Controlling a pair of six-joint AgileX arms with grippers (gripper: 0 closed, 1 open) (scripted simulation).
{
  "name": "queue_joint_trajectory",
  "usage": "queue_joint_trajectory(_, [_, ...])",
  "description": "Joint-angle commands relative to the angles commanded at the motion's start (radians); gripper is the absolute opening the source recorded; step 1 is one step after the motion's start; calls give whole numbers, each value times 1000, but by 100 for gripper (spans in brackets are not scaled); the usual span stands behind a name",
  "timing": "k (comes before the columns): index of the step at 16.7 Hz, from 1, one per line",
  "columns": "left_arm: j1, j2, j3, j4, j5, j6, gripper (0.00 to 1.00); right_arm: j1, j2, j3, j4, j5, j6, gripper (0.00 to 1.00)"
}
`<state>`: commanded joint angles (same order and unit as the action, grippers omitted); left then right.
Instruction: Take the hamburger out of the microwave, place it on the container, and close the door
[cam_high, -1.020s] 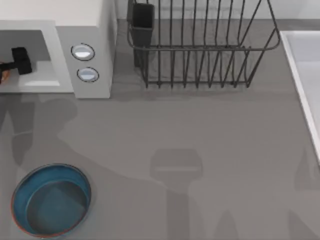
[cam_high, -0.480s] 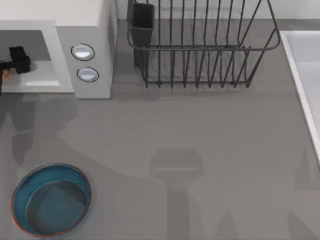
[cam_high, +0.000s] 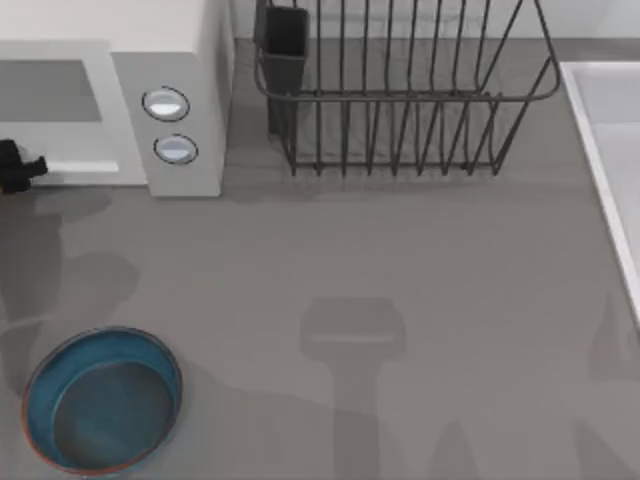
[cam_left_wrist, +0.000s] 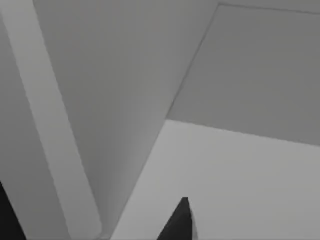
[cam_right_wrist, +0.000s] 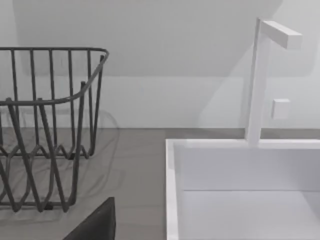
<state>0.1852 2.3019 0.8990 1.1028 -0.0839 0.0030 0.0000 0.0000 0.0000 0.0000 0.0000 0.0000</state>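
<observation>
The white microwave (cam_high: 185, 60) stands at the table's back left, with its grey cavity (cam_high: 50, 90) open to the front and two round knobs (cam_high: 165, 103) on the side panel. A black part of my left gripper (cam_high: 12, 166) shows at the top view's left edge, just in front of the cavity's sill. In the left wrist view, a dark tip of that gripper (cam_left_wrist: 179, 220) lies over the pale cavity walls (cam_left_wrist: 115, 90). The hamburger and the door are out of view. The blue container (cam_high: 40, 385) sits at the front left, with nothing in it. My right gripper (cam_right_wrist: 95, 225) is parked near the sink.
A black wire dish rack (cam_high: 400, 95) stands at the back centre, right of the microwave. A white sink (cam_high: 610, 130) with a faucet (cam_right_wrist: 260, 75) runs along the right edge. Bare grey tabletop (cam_high: 350, 260) lies between the microwave, rack and container.
My left gripper has drawn back out of the cavity, forward and to the left. The orange bit seen beside it earlier has passed beyond the picture's left edge.
</observation>
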Motion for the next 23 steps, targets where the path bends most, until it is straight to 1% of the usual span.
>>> queue_joint_trajectory(4, [47, -88, -309, 190, 43, 14, 0, 0, 0, 0, 0, 0, 0, 100])
queue_joint_trajectory(6, [68, -129, -433, 276, 63, 21, 0, 0, 0, 0, 0, 0, 0, 100])
queue_joint_trajectory(8, [84, -162, -516, 341, 78, 26, 0, 0, 0, 0, 0, 0, 0, 100])
queue_joint_trajectory(11, [93, -180, -559, 381, 87, 29, 0, 0, 0, 0, 0, 0, 0, 100])
queue_joint_trajectory(15, [88, -178, -555, 376, 85, 30, 0, 0, 0, 0, 0, 0, 0, 100])
queue_joint_trajectory(17, [88, -211, -550, 345, 84, 30, 0, 0, 0, 0, 0, 0, 0, 100])
queue_joint_trajectory(20, [88, -318, -541, 231, 83, 30, 0, 0, 0, 0, 0, 0, 0, 100])
queue_joint_trajectory(23, [88, -465, -530, 67, 81, 30, 0, 0, 0, 0, 0, 0, 0, 100])
